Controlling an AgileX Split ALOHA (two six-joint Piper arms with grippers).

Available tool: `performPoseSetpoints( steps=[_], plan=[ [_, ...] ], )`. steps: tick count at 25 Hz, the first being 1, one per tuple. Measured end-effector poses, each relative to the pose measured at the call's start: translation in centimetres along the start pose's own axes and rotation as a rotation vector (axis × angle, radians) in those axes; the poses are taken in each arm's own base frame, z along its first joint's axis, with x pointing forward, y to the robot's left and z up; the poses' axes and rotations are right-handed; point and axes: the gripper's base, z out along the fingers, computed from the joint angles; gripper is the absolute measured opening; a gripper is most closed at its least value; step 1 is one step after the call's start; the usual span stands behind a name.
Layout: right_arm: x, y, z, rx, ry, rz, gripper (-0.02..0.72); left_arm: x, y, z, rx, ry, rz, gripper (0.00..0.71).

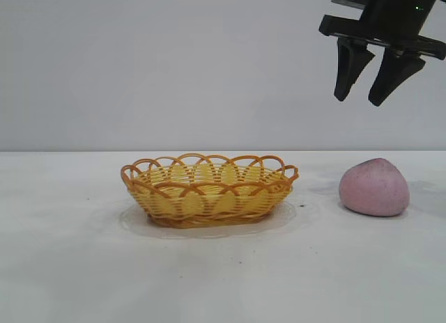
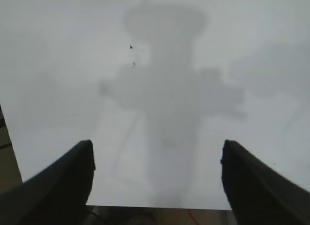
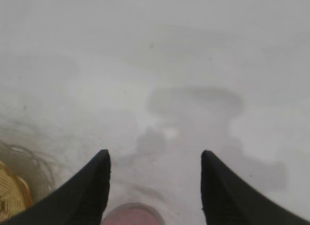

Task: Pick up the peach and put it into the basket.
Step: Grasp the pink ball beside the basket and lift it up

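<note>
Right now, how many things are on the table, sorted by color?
Pink: 1, the peach
Yellow-orange: 1, the basket
Total: 2
The black right gripper hangs open above the peach; the left gripper is open over bare table.

A plain pale grey wall (image 1: 174, 65) fills the back of the exterior view, bare and evenly lit. Below it runs a white desk (image 1: 70, 267), matte, marked by a few small dark specks and faint smudges. Soft grey shadows lie across the desk surface in both wrist views. In the left wrist view, the desk edge (image 2: 145, 207) shows with brownish floor (image 2: 9, 157) beyond it.
</note>
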Motion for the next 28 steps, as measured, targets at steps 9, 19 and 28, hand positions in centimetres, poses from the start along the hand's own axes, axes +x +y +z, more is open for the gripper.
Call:
performPoseSetpoints(
  steps=[9, 19, 28],
  plan=[
    [0.0, 0.0, 0.0, 0.0, 0.0, 0.0, 0.393, 8.0, -1.4, -2.1, 0.134, -0.121, 0.036, 0.484],
    [0.0, 0.0, 0.0, -0.001, 0.004, 0.0, 0.393, 16.3, -2.5, -3.2, 0.212, -0.38, 0.036, 0.484],
    [0.1, 0.0, 0.0, -0.002, 0.008, 0.0, 0.393, 21.6, -2.6, -3.2, 0.181, -0.693, -0.008, 0.484]
  ],
)
